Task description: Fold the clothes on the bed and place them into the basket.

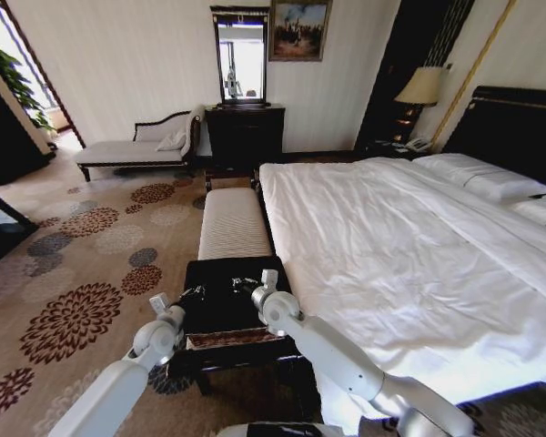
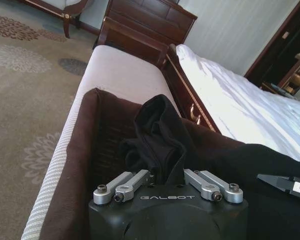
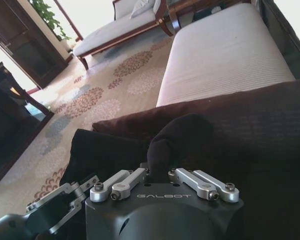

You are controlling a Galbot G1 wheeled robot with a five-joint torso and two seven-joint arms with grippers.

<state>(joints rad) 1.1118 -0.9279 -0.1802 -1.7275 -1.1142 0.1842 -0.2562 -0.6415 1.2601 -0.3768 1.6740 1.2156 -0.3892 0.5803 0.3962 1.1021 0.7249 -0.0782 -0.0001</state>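
We take the basket (image 1: 220, 339) as our landmark: it stands at the foot end of the bed (image 1: 391, 246), on the near end of the striped bench (image 1: 233, 221). Our left gripper (image 2: 167, 176) hangs over the basket's left side with its fingers pinched together on a bunched fold of the black T-shirt (image 2: 157, 132), which rises out of the basket's dark-lined interior. Our right gripper (image 3: 162, 176) sits over the basket's right side, likewise clamped on a raised hump of the same cloth, with the rest of the shirt draped across the basket's top between the two grippers
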